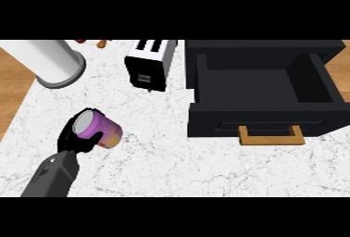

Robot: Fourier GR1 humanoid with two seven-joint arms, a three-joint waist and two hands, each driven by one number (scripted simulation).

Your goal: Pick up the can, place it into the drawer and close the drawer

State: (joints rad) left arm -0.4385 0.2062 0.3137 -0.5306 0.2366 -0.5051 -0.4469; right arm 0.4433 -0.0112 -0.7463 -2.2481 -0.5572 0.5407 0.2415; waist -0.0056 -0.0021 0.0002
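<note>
A purple can (108,129) with a silver lid is tilted, its lid toward the upper left, over the left part of the white marble counter (157,157). My left hand (72,141) is shut on it, with black fingers curled round its lower left side. The grey forearm comes in from the lower left. At the right the black drawer (205,88) stands open, nothing showing in its dark inside, and its wood-coloured handle (271,137) faces me. The can is well to the left of the drawer. My right hand does not show.
A tall white cylinder on a grey round base (51,62) stands at the back left. A black and white toaster (152,62) sits between it and the drawer. Small red and orange items (101,43) peek in at the top edge. The counter's left edge borders wood (10,88).
</note>
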